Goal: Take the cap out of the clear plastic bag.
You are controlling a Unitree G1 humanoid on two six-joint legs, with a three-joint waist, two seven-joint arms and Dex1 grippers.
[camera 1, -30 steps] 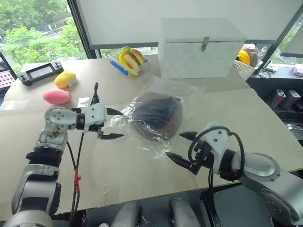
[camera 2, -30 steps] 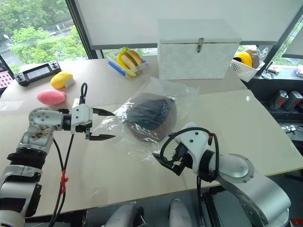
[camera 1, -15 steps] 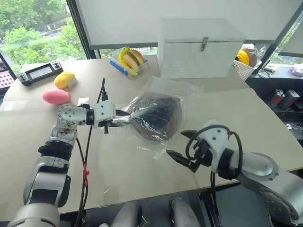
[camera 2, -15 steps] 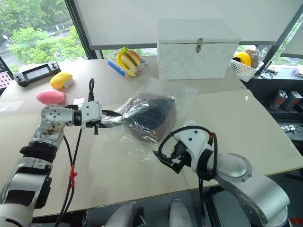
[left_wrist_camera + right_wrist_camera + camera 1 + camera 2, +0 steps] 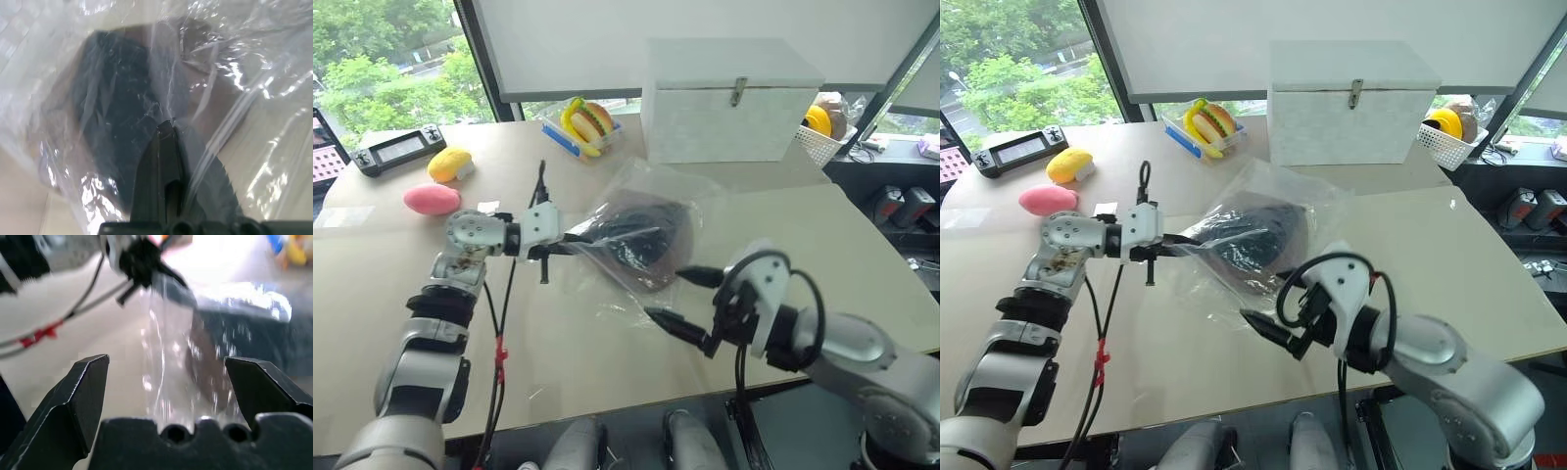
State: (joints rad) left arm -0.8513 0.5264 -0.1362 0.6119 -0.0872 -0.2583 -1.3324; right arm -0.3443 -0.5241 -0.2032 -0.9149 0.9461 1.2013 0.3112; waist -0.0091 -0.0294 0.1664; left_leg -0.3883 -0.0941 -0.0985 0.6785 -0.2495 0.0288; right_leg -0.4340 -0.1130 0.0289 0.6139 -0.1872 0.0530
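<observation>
Left eye view is showing the left gripper (image 5: pixel 576 241) pinching the edge of the clear plastic bag (image 5: pixel 651 196), its two black fingers pressed tight together on the film. The bag is lying on the pale table (image 5: pixel 862 255), in front of the white box (image 5: pixel 732 100), with its pinched side pulled up off the surface. The cap (image 5: pixel 644 240) is sitting inside the bag, dark lining facing up and a brown rim showing along its near edge. Left wrist view is showing the closed fingers (image 5: pixel 164 161) gripping a fold of plastic right over the cap's dark lining. The right gripper (image 5: pixel 677 297) is hovering just beside the bag's near edge, its jaws spread wide and holding nothing. Right wrist view is showing the bag and cap between those spread fingers (image 5: pixel 80 391), with the other gripper beyond them.
</observation>
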